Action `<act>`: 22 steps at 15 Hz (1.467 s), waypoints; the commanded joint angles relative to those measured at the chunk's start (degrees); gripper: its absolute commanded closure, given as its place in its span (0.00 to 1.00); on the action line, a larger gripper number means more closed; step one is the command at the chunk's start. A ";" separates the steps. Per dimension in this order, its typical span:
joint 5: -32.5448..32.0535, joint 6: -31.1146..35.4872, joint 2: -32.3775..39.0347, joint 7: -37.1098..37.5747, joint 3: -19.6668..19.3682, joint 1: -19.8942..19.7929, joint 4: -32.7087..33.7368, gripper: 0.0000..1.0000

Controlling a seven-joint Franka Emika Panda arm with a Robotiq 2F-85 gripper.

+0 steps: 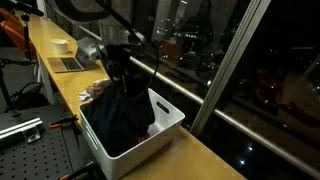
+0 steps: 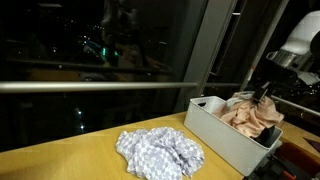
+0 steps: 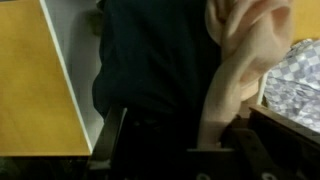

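A white plastic basket (image 1: 170,108) (image 2: 213,135) stands on the wooden counter by the night window. In an exterior view my gripper (image 1: 122,62) hangs just above the basket, shut on a dark garment (image 1: 120,115) that drapes down into it. In the wrist view the dark garment (image 3: 160,60) fills the middle, running down to my gripper (image 3: 185,135). A peach cloth (image 3: 245,50) lies against its right side and fills the basket top (image 2: 250,118). My gripper (image 2: 264,97) sits right over that heap. The fingertips are hidden in fabric.
A grey-and-white checkered cloth (image 2: 160,152) (image 3: 305,70) lies bunched on the counter beside the basket. Further along the counter are a laptop (image 1: 68,64) and a pale bowl (image 1: 62,45). The window frame runs close behind the basket. A perforated metal plate (image 1: 30,150) lies below the counter.
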 commanded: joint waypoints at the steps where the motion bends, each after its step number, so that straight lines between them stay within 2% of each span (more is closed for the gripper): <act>1: -3.44 -9.92 -8.98 3.55 2.58 1.40 3.98 1.00; 4: -3.99 -18.04 -11.72 4.55 5.49 3.05 11.19 1.00; 9: -6.52 -27.82 -7.12 5.92 10.74 5.46 26.36 1.00; 16: -14.04 -37.62 7.35 7.96 17.22 9.83 48.42 1.00; 22: -19.71 -44.49 18.83 8.17 17.62 17.07 64.46 1.00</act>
